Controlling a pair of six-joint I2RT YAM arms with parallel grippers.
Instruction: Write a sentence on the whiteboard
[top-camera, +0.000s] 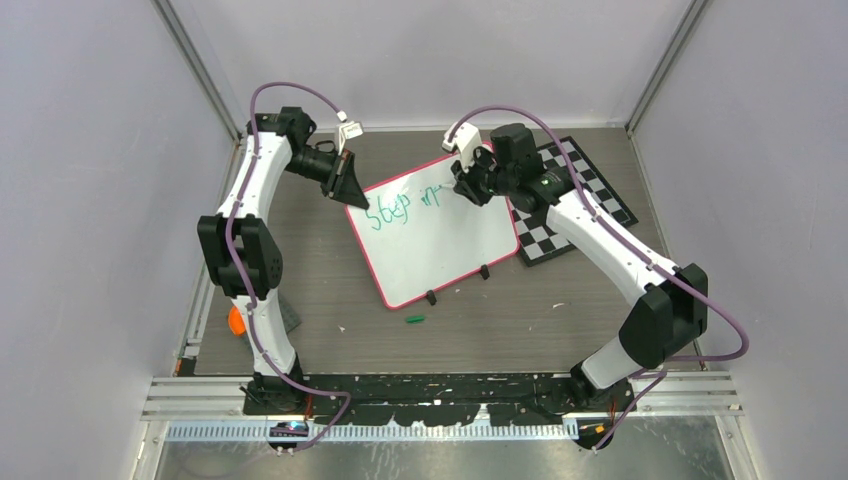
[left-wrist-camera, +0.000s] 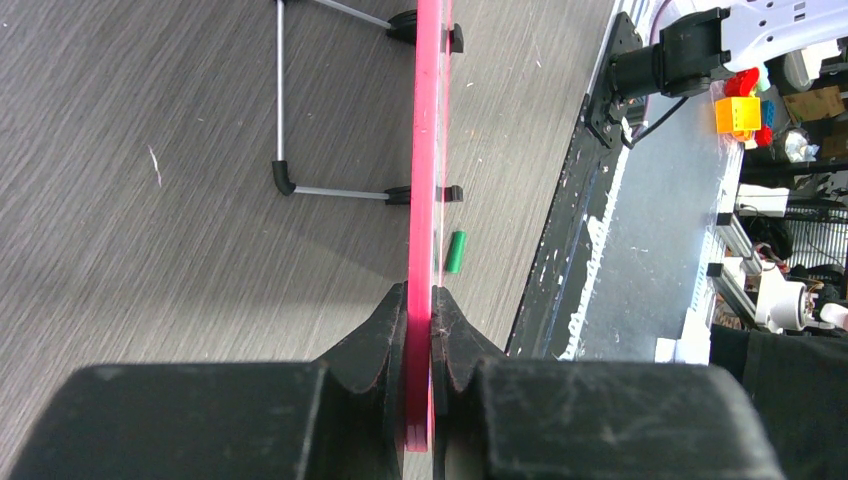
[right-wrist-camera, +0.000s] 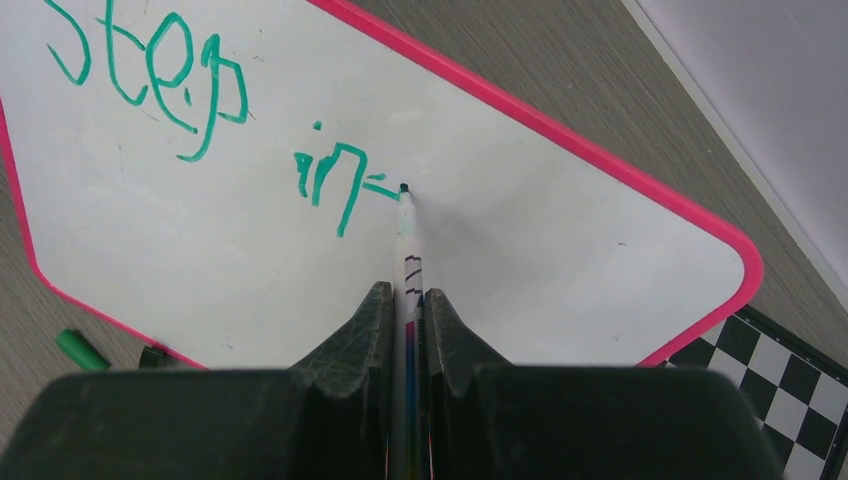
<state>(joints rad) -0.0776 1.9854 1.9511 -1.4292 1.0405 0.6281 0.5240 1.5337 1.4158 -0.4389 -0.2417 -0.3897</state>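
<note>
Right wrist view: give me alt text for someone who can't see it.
The right arm's fingers grip a marker whose tip touches the pink-rimmed whiteboard, just after green writing reading "Step in" and a short dash. A checkered board shows at lower right.

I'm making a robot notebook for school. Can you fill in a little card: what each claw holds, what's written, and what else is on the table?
left gripper: shut on the pink edge of the whiteboard
right gripper: shut on a marker, tip at the board
sentence: green, reads "Step in" plus a short stroke
green cap: lying on the table in front of the board
checkered board: flat on the table, by the whiteboard's right corner
</note>
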